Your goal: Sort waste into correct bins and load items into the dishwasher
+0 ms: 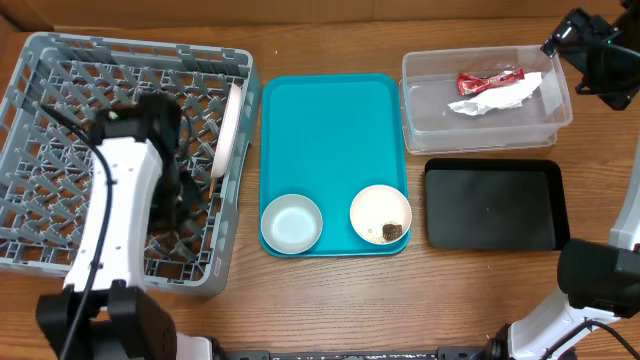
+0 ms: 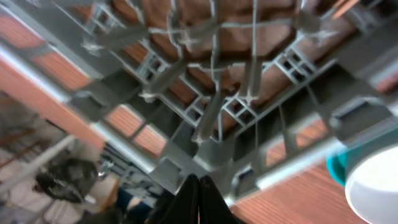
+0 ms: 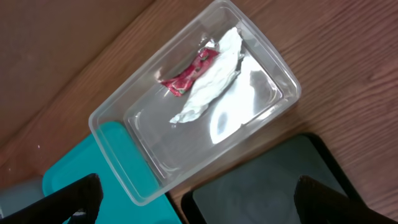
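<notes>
Red wrapper (image 3: 189,73) lies in clear tub (image 3: 102,127) near right end effector (image 3: 199,183).

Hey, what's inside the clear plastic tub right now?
The clear plastic tub holds a red snack wrapper and a crumpled white napkin, lying against each other. Anything beneath the napkin is covered; the rest of the tub's floor looks bare.

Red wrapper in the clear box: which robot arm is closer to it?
Right. The right gripper hangs by the corner of the clear tub holding the red wrapper; the left gripper is far off in the grey rack, across the teal tray.
</notes>
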Motion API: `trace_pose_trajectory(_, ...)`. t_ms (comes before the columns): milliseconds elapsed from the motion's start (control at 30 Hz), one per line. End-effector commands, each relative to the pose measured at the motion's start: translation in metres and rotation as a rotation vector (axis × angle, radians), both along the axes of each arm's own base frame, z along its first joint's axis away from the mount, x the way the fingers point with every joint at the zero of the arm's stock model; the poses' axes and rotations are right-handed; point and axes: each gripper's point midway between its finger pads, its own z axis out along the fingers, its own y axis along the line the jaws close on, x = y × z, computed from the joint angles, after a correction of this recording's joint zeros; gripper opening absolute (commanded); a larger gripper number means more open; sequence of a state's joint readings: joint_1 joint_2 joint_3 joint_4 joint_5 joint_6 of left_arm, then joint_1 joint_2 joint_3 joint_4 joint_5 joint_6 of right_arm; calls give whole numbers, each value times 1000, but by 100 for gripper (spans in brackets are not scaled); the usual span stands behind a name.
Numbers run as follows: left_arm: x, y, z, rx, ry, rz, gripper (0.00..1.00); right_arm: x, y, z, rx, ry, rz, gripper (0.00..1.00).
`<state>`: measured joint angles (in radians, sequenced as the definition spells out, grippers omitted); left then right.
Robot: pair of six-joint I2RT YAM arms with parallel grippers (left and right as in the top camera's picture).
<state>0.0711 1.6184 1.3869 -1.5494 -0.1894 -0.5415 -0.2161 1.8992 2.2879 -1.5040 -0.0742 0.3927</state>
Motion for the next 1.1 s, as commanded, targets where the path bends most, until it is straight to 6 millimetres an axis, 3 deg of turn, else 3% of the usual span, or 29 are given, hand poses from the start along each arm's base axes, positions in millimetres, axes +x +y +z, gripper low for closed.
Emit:
trace_pose_trajectory(0, -24, -13, -36, -57, 76, 65, 4, 1, -2, 8, -5, -26, -7, 100)
trace_pose_trajectory(233, -26, -20, -65, -93, 58, 81, 4, 1, -2, 8, -5, -26, -7, 100)
trace_pose_trajectory(500, -18, -31, -69, -165, 26, 70, 4, 1, -2, 8, -5, -26, -7, 100)
trace_pose_trajectory(733, -2, -67, -70, -325, -37, 51, 5, 1, -2, 8, -5, -26, -7, 100)
trace_pose_trajectory(1067, -1, -64, -70, -304, -38, 11, 4, 1, -2, 8, -5, -26, -7, 100)
